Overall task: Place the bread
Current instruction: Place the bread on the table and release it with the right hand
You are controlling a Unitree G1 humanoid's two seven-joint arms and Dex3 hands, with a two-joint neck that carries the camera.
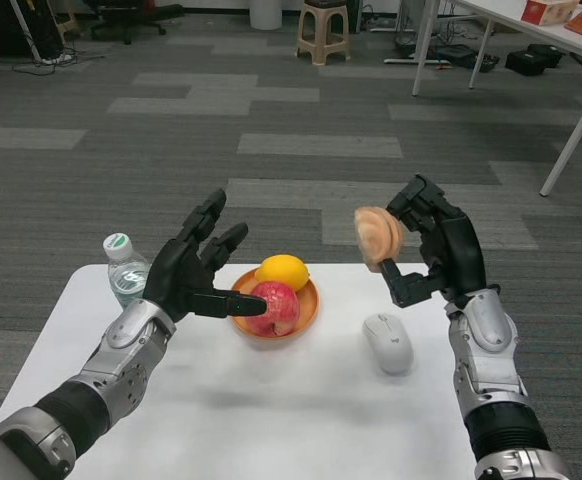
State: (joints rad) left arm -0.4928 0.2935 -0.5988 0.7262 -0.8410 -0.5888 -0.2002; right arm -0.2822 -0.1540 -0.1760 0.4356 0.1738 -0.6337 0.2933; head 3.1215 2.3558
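A pale round bread roll (377,236) is held up in the air by my right hand (433,252), above the table's right side and right of the orange plate (308,308). The plate sits at the table's far middle with a red apple (273,308) and a yellow lemon (282,271) on it. My left hand (193,275) hovers open just left of the plate, its thumb reaching to the plate's near-left rim.
A white computer mouse (389,343) lies on the white table (271,420) below the bread. A clear water bottle with a green-white cap (124,266) stands at the far left corner. A stool and table legs stand on the grey carpet beyond.
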